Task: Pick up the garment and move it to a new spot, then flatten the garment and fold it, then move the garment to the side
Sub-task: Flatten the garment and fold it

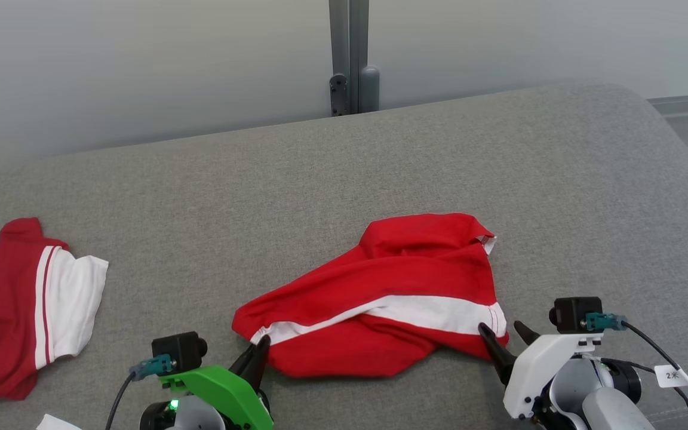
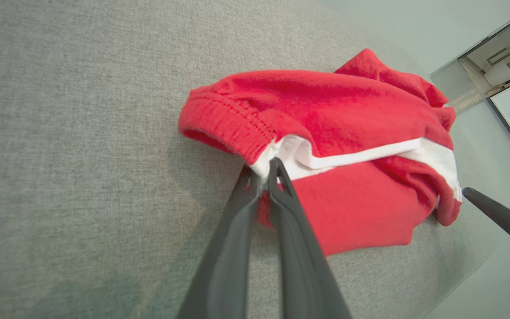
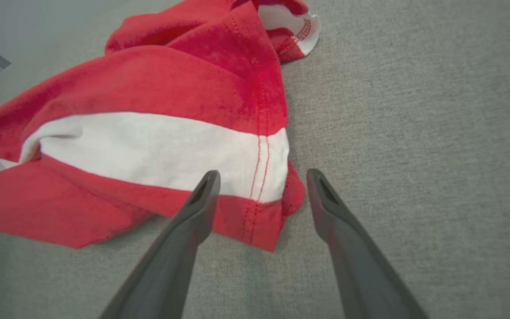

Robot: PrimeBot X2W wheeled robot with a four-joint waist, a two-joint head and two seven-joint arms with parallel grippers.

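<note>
Left gripper (image 2: 264, 170) fingers together, clamped on garment (image 2: 352, 208) at the white stripe's end, next to the ribbed band. Right gripper (image 3: 261, 177) jaws apart, gripping nothing; striped hem corner sits between its fingers, one finger over the cloth. Garment lies crumpled on grey cushion (image 1: 380, 167) between both grippers. Second red-white garment (image 1: 15, 310) well off the left gripper's outer side.

Office-like room (frosted glass partition (image 1: 141, 60))
</note>
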